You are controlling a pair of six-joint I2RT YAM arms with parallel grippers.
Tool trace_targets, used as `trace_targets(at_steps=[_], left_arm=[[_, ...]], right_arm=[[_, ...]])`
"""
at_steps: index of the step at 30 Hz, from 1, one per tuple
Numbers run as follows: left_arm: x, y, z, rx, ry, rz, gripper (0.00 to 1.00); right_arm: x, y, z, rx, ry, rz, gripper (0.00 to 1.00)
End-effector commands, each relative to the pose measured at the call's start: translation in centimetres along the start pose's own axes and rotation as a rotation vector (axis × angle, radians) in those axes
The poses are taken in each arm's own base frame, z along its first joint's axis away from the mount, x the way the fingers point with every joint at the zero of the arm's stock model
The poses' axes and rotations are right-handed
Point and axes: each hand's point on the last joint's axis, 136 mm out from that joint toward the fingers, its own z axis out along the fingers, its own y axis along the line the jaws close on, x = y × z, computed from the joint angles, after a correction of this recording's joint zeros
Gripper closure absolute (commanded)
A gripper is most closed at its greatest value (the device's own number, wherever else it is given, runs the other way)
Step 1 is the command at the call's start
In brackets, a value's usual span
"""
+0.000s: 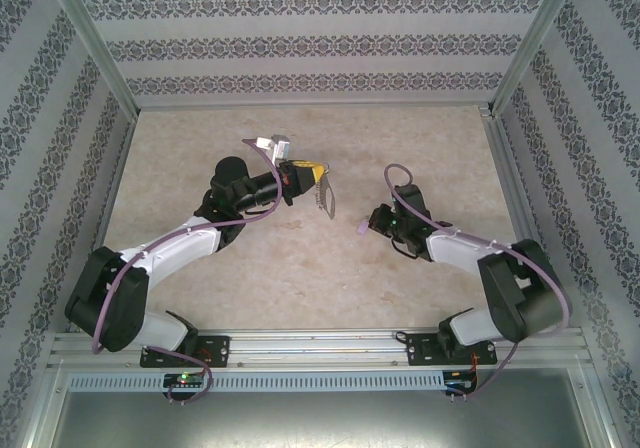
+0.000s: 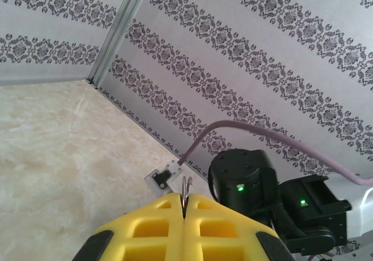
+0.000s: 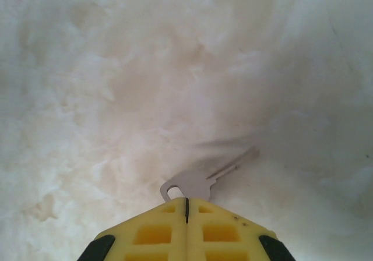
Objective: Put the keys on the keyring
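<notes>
Near edge: both arm bases sit bolted to the metal rail (image 1: 320,346).

Right gripper (image 3: 186,201): the yellow fingers (image 3: 221,229) are pressed together, with the head of the key (image 3: 198,184) pinched at their tips. The key is small and silver. Its blade points away from the fingers over the pale marbled table (image 1: 300,278). Whether the blade touches the surface cannot be told. From above, the key shows as a lilac speck at the tip of this gripper, right of the table's centre.

Left gripper (image 2: 184,198): the yellow fingers (image 2: 145,232) are closed on the keyring (image 2: 186,186), seen edge-on as a thin metal loop rising out of the seam between them. From above, the keyring (image 1: 323,200) hangs below the gripper (image 1: 316,178), clear of the table. It is near the key but apart from it, to its left and slightly farther back.

Far side: the patterned wall (image 1: 300,43) closes off the enclosure.
</notes>
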Motion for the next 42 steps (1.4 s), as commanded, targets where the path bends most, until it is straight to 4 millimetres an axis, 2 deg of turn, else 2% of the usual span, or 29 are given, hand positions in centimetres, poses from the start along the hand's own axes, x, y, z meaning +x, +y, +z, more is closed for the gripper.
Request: trace_targets(at_steps=[1,11,22,25,31,42], left_arm=[[-1.8,-2.3,0.3,0.075,-0.044,0.047,1.0],[-1.5,-3.4,0.5,0.103,-0.01,0.085,1.0],[-0.2,-4.2,0.9,0.144,0.059,0.153,1.0],[-0.2,-4.1,1.0,0.133,0.074,0.181,1.0],[0.2,-3.8,1.2,0.125,0.093,0.234,1.0],[1.4,-4.1,2.1,0.148,0.156,0.292,1.0]], right_arm=[[0.1,0.5,-1.1,-0.031,-0.011,-0.057,1.0],[-2.3,3.8,-4.5,-0.171,-0.127,-0.186,1.0],[-5.8,10.0,-10.0,-0.373,-0.283,-0.348,1.0],[-6.2,11.6,-11.9,-0.437,-0.328,-0.406,1.0],[-6.5,13.7,-14.9,-0.53,-0.396,-0.485,1.0],[-6.2,16.9,-18.5,-0.689,-0.429,-0.589,1.0]])
